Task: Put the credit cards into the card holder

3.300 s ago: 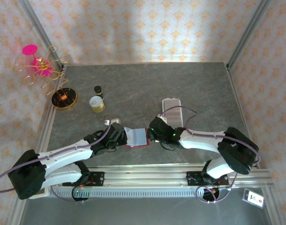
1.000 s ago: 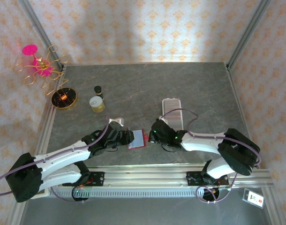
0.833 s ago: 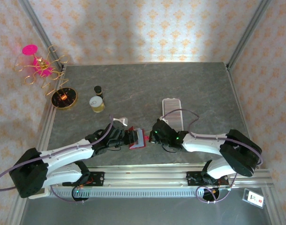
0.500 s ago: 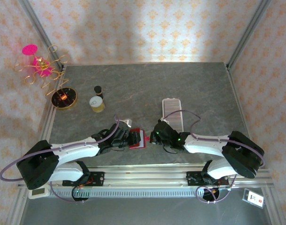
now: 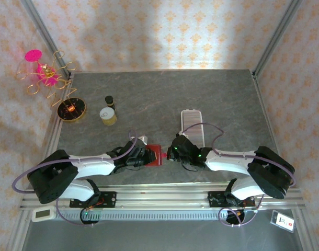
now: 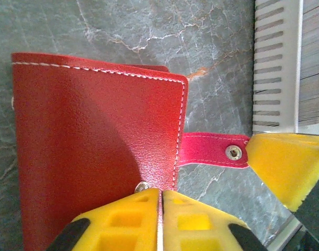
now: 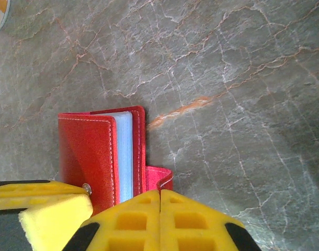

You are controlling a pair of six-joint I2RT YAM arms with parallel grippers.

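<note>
Quick count:
One card holder (image 6: 97,130), one ribbed tray (image 5: 191,121) behind it; to its left one tin (image 5: 107,115), one bottle (image 5: 110,100), one wire stand (image 5: 70,110).

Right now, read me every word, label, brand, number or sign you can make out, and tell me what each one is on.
No text is legible in any view.
White tag by the near rail: dark marks and a red dot, too small to read.
Yellow can: any label print is too small to read.
Red card holder: no lettering on its cover or strap.
</note>
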